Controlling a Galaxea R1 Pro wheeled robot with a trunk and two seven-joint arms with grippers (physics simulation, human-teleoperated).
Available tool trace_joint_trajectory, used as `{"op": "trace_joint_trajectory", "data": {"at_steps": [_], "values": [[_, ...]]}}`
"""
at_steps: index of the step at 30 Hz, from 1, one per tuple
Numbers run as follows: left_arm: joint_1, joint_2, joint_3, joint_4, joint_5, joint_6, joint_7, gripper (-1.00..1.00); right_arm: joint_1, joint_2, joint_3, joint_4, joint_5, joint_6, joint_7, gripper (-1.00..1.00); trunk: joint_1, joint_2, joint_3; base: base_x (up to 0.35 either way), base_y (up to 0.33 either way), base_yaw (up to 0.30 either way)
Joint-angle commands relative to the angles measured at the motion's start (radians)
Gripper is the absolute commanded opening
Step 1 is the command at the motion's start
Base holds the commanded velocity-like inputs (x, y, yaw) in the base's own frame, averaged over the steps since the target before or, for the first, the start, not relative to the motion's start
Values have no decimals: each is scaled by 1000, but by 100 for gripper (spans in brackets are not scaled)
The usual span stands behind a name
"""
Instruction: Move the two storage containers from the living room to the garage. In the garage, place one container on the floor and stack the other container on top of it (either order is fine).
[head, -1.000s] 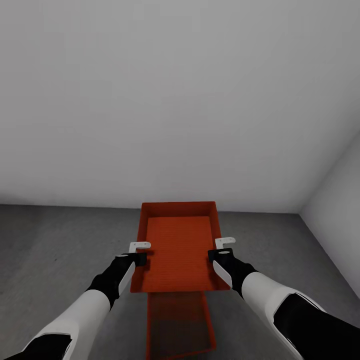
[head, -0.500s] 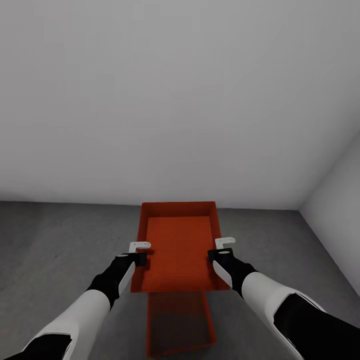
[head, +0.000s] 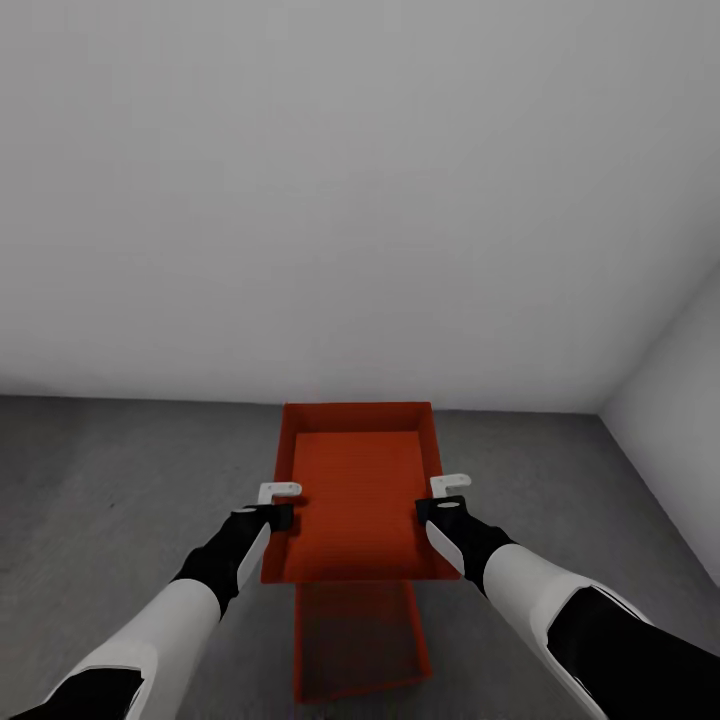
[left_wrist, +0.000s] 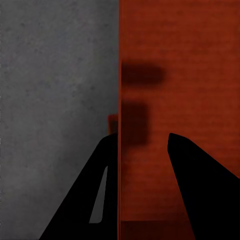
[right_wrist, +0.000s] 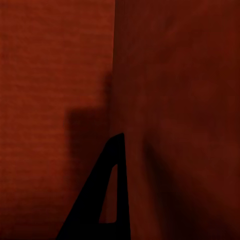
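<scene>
head view, upper container: orange-red bin (head: 355, 490) held in the air between both arms, open top up, long axis pointing away from the robot, roughly level.
head view, lower container: second orange-red bin (head: 358, 640) on the dark grey concrete floor (head: 110, 500), directly under the near end of the held one and sticking out toward the robot; looks apart from the one above, gap not clear.
head view, left gripper (head: 279, 504): at the left long wall of the held bin, about mid-length, fingers astride the rim.
head view, right gripper (head: 448, 497): same on the right long wall, opposite the left one.
head view, room: white-grey wall (head: 350, 200) ahead, second wall on the right making a corner.
left wrist view, grip: bin wall (left_wrist: 119, 150) runs edge-on between the two dark fingers (left_wrist: 92, 200), one outside over the floor, one inside over the bin bottom; fingers wide apart, the inner one clear of the wall.
right wrist view, grip: one dark finger (right_wrist: 107, 200) against red bin wall (right_wrist: 175, 125); the other finger is hidden behind the wall, so closure can't be told from here. Head view shows it pinching the rim.
</scene>
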Motion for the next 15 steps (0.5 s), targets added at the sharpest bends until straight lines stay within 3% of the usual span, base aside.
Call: {"op": "trace_joint_trajectory", "data": {"at_steps": [1,15], "values": [[0,0,-8,9,17,7,8,-100,-2,-29,-21,-3,31,-46,-15,-100,0,-2,-3,0,0,0],[0,-1,-10,7,16,7,8,-100,-2,-29,-21,-3,31,-46,-15,-100,0,-2,-26,0,0,0]]}}
